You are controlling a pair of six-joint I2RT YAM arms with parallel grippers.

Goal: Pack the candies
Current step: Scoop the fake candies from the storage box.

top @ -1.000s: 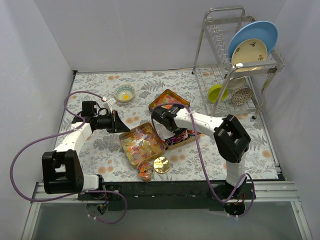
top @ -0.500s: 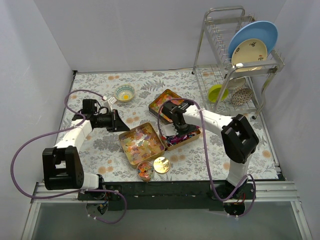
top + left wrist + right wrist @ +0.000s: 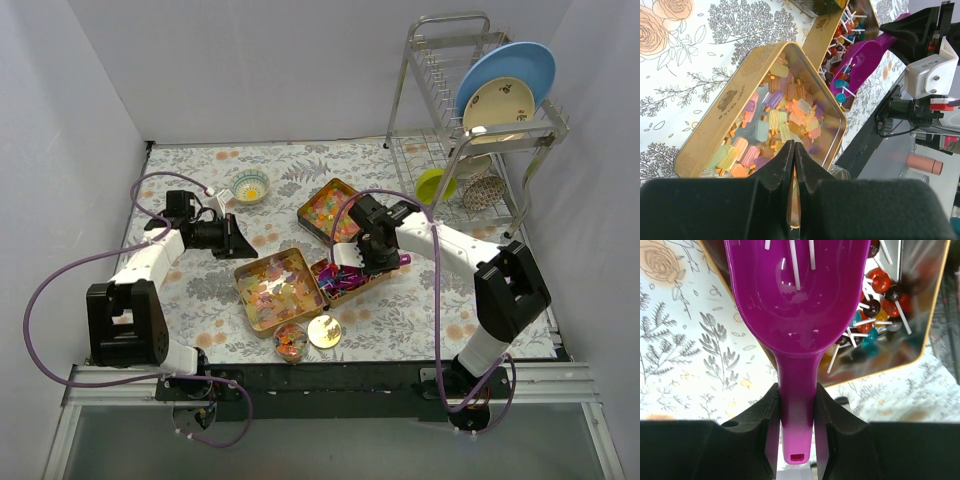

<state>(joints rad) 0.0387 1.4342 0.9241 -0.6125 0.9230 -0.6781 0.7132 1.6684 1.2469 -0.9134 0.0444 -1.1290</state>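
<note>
Nearest, a round gold lid (image 3: pixel 324 331) lies beside a small jar (image 3: pixel 290 341). Next, a square tin (image 3: pixel 715 115) holds pale candies (image 3: pixel 785 120). The left gripper (image 3: pixel 793 150) is near it, fingers pressed together. The right gripper (image 3: pixel 796 405) squeezes the purple scoop (image 3: pixel 795 300), which reaches into the tin (image 3: pixel 875 371) of stick candies (image 3: pixel 875 315). Farthest, mixed-colour candies (image 3: pixel 325 207) fill another tin (image 3: pixel 341 184).

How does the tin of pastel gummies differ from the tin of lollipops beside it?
The gummy tin holds flat pastel gummies; the lollipop tin holds round lollipops on white sticks. The magenta scoop, held by the right gripper, dips into the lollipop tin; nothing reaches into the gummy tin. Both are open and gold.
</note>
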